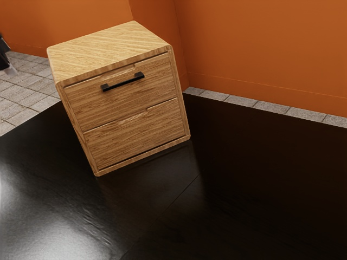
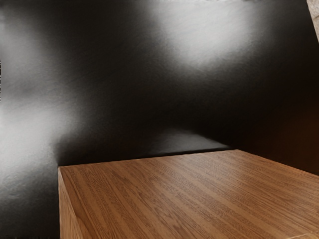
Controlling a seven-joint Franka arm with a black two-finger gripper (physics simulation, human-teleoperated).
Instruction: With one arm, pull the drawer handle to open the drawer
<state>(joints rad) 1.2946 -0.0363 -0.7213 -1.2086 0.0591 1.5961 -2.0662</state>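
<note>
A light wooden cabinet (image 1: 103,49) stands on a glossy black floor, turned a little toward the exterior view's right. It has two drawer fronts. The upper drawer (image 1: 135,100) carries a black bar handle (image 1: 122,82) near its top edge. The lower drawer (image 1: 138,134) has no handle that I can see. Both fronts sit flush with the frame. A small dark and white piece of my arm (image 1: 4,54) pokes in at the exterior view's left edge, well away from the handle. In the wrist view the cabinet's wooden top (image 2: 189,194) lies just under my hand.
An orange wall (image 1: 260,43) runs behind and to the exterior view's right of the cabinet. Grey tiles (image 1: 21,92) cover the ground at the left. The black floor (image 1: 244,189) stretches wide in front of the drawers and appears beyond the cabinet top (image 2: 124,74).
</note>
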